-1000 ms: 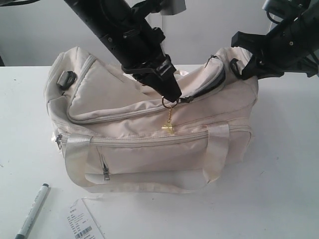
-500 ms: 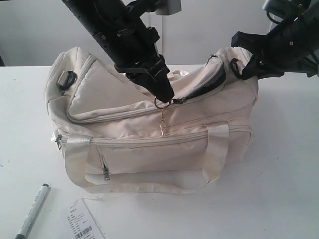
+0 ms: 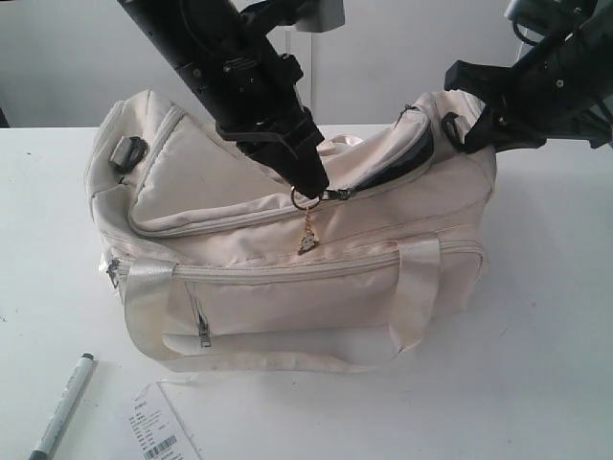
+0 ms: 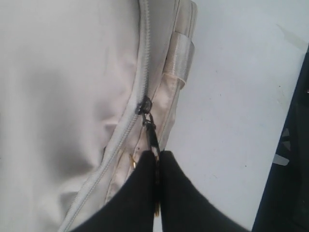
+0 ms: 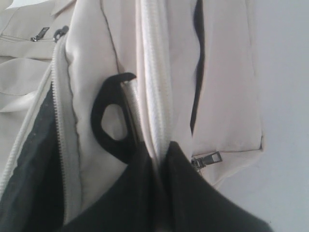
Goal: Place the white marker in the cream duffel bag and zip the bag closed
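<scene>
Sitting on the white worktop, the cream duffel bag gaped at its top zip. The right hand clamped its end seam; the left hand pinched the zipper pull. The white marker lay on the worktop, apart from the bag's front.

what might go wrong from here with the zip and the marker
1. The left claw pinches only the thin zipper pull; it may slip off mid-pull.
2. The right claw grips just a fold at the end of the bag; if that slips, the bag may slide along with the zip.
3. The marker lies near a paper tag, so a pick might snag the tag too.
</scene>
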Available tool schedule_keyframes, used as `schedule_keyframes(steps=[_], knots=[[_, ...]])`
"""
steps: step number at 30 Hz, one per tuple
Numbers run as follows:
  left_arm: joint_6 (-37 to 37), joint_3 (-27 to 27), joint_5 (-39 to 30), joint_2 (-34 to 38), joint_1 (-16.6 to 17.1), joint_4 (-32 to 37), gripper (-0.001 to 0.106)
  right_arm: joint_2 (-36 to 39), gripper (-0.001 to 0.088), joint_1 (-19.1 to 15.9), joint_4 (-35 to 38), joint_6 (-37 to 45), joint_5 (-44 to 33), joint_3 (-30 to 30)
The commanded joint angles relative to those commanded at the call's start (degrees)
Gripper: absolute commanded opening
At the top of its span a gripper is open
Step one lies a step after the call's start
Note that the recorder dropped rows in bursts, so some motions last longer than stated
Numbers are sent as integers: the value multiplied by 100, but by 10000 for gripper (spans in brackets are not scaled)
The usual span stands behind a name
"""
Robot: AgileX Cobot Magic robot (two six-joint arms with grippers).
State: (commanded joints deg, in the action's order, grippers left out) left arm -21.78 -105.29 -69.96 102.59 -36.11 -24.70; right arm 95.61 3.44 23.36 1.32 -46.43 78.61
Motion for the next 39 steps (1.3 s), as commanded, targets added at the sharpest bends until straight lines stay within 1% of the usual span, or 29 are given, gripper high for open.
schedule_keyframes(steps=[5, 26, 28, 29, 30, 32, 33, 34, 36, 39], knots=[[106, 0, 0, 0, 0, 324, 0, 0, 0, 0, 0, 0, 0, 0], [141, 0, 0, 0, 0, 342, 0, 0, 5, 0, -74, 0, 25, 0], [141, 0, 0, 0, 0, 342, 0, 0, 58, 0, -74, 0, 25, 0], [141, 0, 0, 0, 0, 342, 0, 0, 104, 0, -74, 0, 25, 0], [141, 0, 0, 0, 0, 342, 0, 0, 171, 0, -74, 0, 25, 0], [141, 0, 0, 0, 0, 342, 0, -10, 270, 0, -63, 0, 25, 22], [149, 0, 0, 0, 0, 342, 0, -21, 339, 0, -63, 0, 25, 22], [149, 0, 0, 0, 0, 331, 0, -42, 377, 0, -63, 0, 42, 25], [149, 0, 0, 0, 0, 331, 0, -130, 439, 0, -63, 0, 65, 25], [149, 0, 0, 0, 0, 310, 0, -321, 455, -10, -114, 0, 103, 53]])
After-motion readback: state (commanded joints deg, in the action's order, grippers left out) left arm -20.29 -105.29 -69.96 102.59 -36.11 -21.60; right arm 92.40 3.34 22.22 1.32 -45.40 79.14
